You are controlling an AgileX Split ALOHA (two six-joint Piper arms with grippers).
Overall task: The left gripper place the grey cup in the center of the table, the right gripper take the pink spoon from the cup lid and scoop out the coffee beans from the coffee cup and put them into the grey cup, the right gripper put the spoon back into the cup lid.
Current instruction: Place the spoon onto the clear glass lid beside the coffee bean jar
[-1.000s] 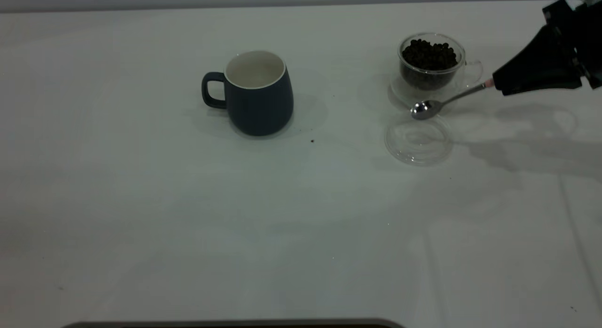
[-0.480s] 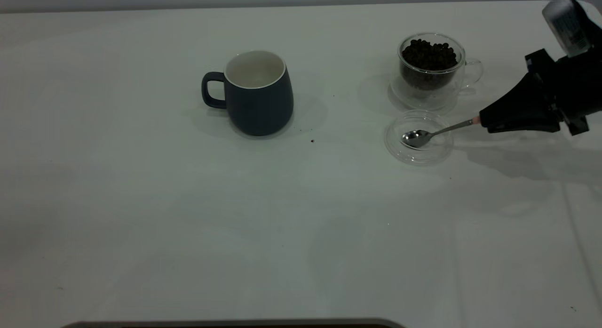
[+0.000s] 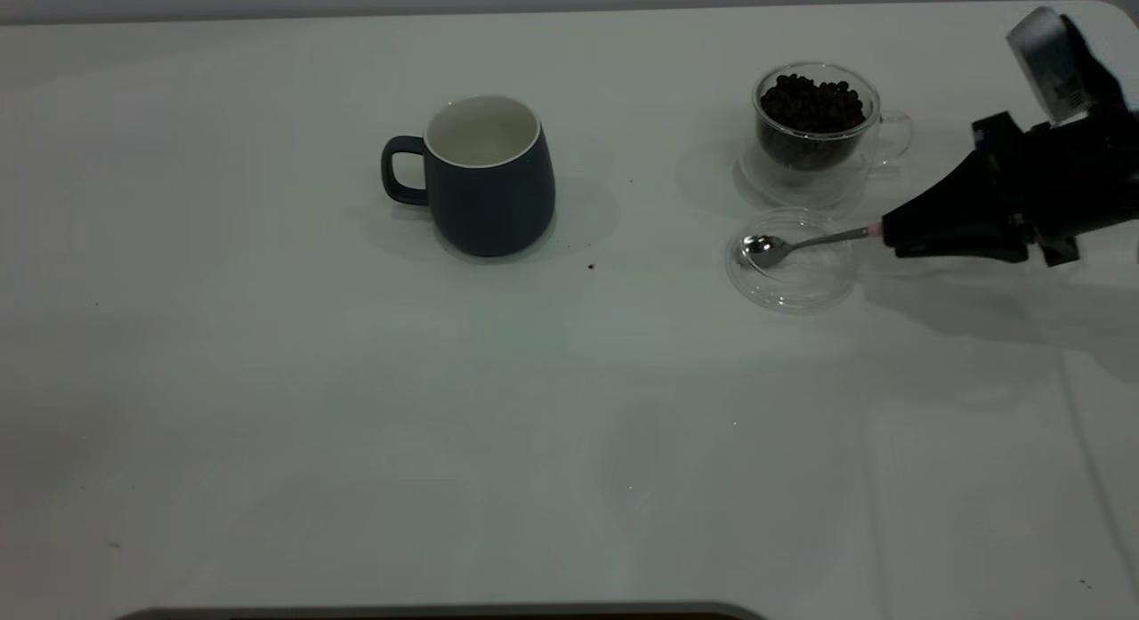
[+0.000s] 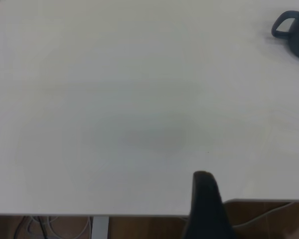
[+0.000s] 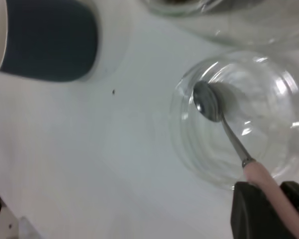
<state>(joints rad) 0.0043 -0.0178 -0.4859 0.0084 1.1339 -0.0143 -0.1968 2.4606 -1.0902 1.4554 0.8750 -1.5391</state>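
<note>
The pink spoon (image 3: 805, 243) sits pinched by its pale handle between the closed fingers of my right gripper (image 3: 888, 232), at the right side of the exterior frame. From there the metal neck reaches left, and the shiny bowl lies over the left part of the cup lid (image 3: 791, 261); in my right wrist view the spoon (image 5: 224, 124) has its bowl inside the rim of the lid (image 5: 269, 89), near the lid's edge, though I cannot tell whether it touches the clear surface. The lid lies flat on the table (image 3: 356, 406), just in front of the coffee cup (image 3: 817, 131), which stands toward the upper right of the exterior frame with its small handle pointing right. The coffee beans (image 3: 811, 102) fill that cup in a dark heap close to its rim. Well to the left, near the upper middle of the frame, the grey cup (image 3: 485, 175) stands upright with its handle to the left; what shows of its white inside has no beans in it. A dark speck (image 3: 591, 266) lies on the table just in front of it, to its right. My left gripper (image 4: 205, 204) shows only as one dark finger at the bottom of its own wrist view, over the near table edge and far from the grey cup (image 4: 294, 31); I cannot tell whether those jaws are open or closed.
</note>
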